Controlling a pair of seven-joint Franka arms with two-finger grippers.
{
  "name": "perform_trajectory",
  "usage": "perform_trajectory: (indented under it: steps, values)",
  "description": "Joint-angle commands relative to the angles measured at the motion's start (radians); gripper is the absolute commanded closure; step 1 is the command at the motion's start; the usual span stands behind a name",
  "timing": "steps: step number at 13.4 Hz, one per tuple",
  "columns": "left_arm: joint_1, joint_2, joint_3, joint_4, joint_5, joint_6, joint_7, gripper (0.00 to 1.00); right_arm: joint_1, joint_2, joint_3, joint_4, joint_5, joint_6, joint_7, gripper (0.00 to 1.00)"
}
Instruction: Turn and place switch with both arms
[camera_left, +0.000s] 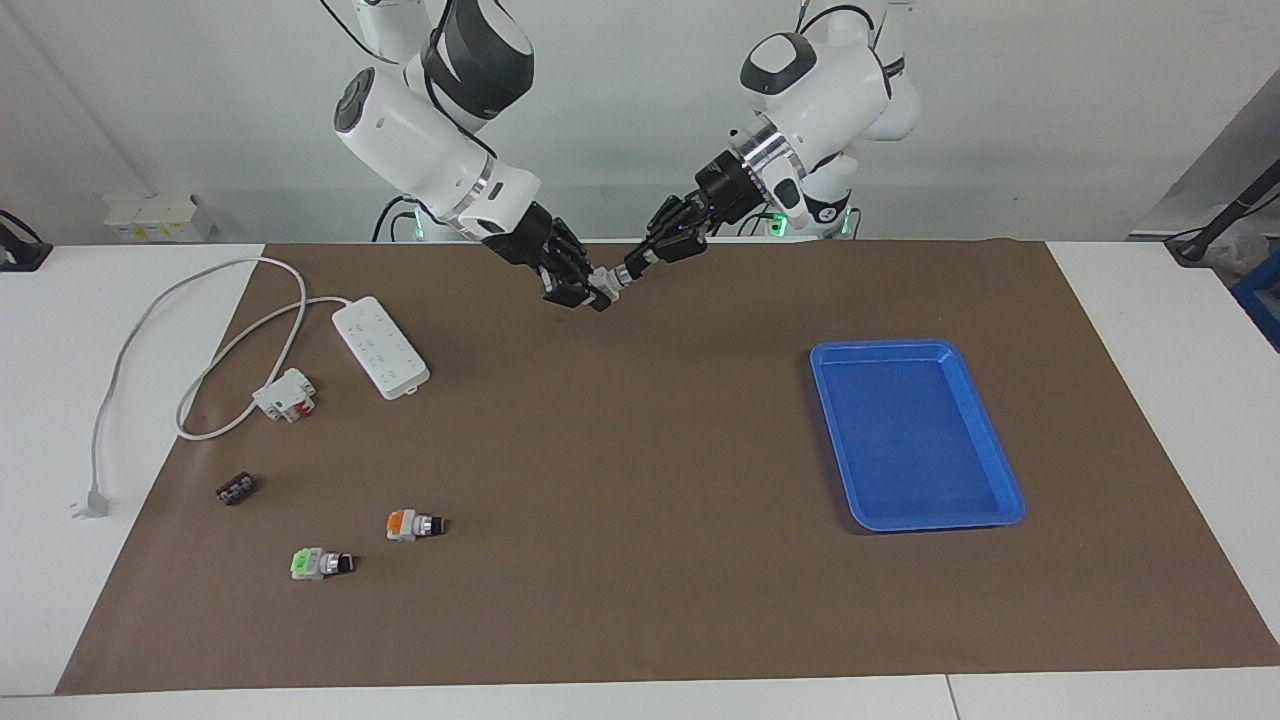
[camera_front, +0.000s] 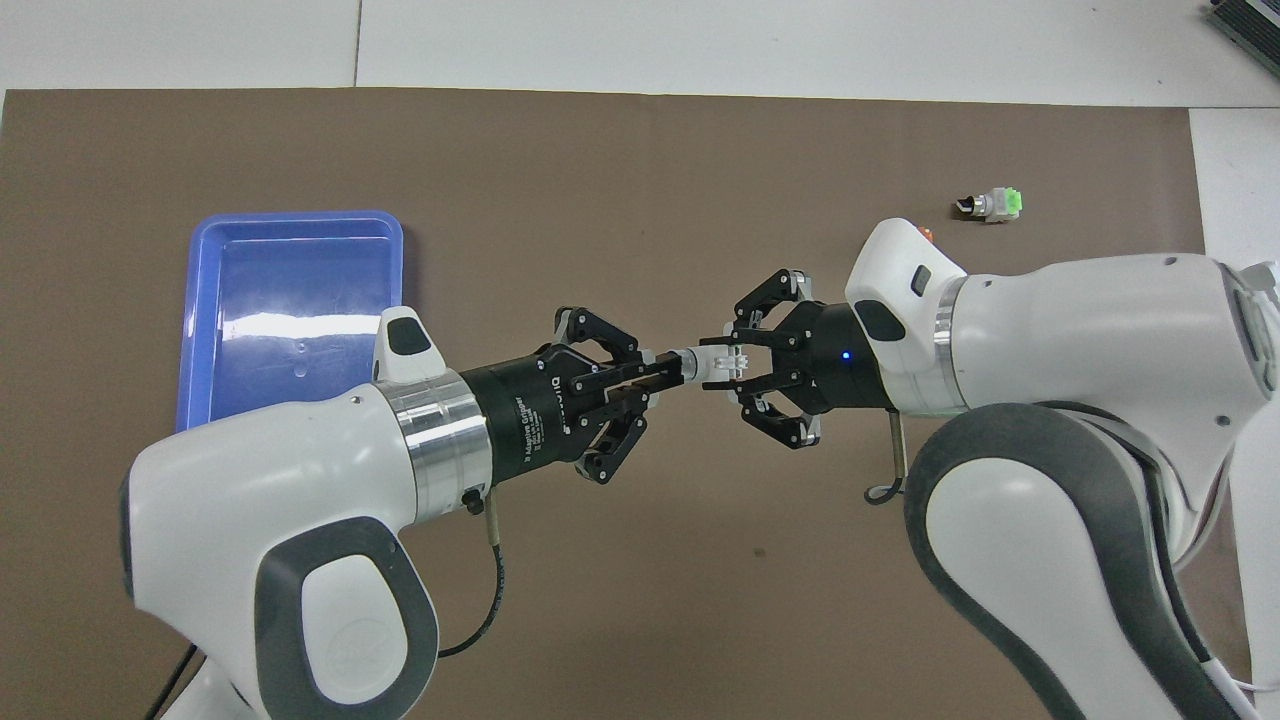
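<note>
Right now you are looking at both glossy white jointed arms meeting in the air over the brown paper mat (camera_left: 640, 480), above its middle part toward the robots' end. The small whitish-grey selector switch (camera_front: 712, 364) is hanging between them, lying roughly level and off the mat. The right arm's black fingered gripper (camera_front: 722, 367) is closing its fingers on the pale body end of that switch, while the left arm's black fingered gripper (camera_front: 660, 377) is pinching the silver collar and knob end with its fingers drawn narrow; both are gripping the same piece from facing ends. In the facing view the two grippers (camera_left: 590, 292) (camera_left: 640, 262) are tilting down toward each other with the switch (camera_left: 612, 281) spanning the gap. The shallow blue plastic tray (camera_left: 985, 440) is sitting on the mat toward the left arm's end of the table, well apart from the held switch. Toward the right arm's end you are seeing a white power strip (camera_left: 380, 347) with its grey cable (camera_left: 150, 320) looping off the mat, a small white and red block (camera_left: 285, 394) near it, a little dark connector piece (camera_left: 236, 489), a similar switch with an orange block (camera_left: 412, 524), and a similar switch with a bright green block (camera_left: 320, 564) lying farther from the robots.
</note>
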Motion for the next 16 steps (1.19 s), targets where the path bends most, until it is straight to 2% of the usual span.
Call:
perform_trajectory:
  steps: [1,2,7,11,16]
  values:
    - [0.0,0.005,0.009,0.01,-0.007,0.085,-0.018,1.0,0.002,-0.034,0.009,-0.042,0.01,-0.029,-0.005,0.54]
    - [0.0,0.005,0.009,0.01,-0.007,0.085,-0.016,1.0,0.002,-0.034,0.009,-0.042,0.01,-0.031,-0.002,0.02]
    - [0.002,0.007,0.011,0.005,0.001,0.085,-0.009,1.0,0.002,-0.034,0.009,-0.042,0.01,-0.031,0.002,0.0]
    - [0.002,0.004,0.011,-0.01,0.034,0.082,0.078,1.0,0.002,-0.034,0.009,-0.042,0.01,-0.031,0.008,0.0]
    - [0.046,-0.001,0.012,-0.039,0.2,0.068,0.232,1.0,-0.005,-0.035,0.009,-0.042,0.008,-0.04,0.011,0.0]
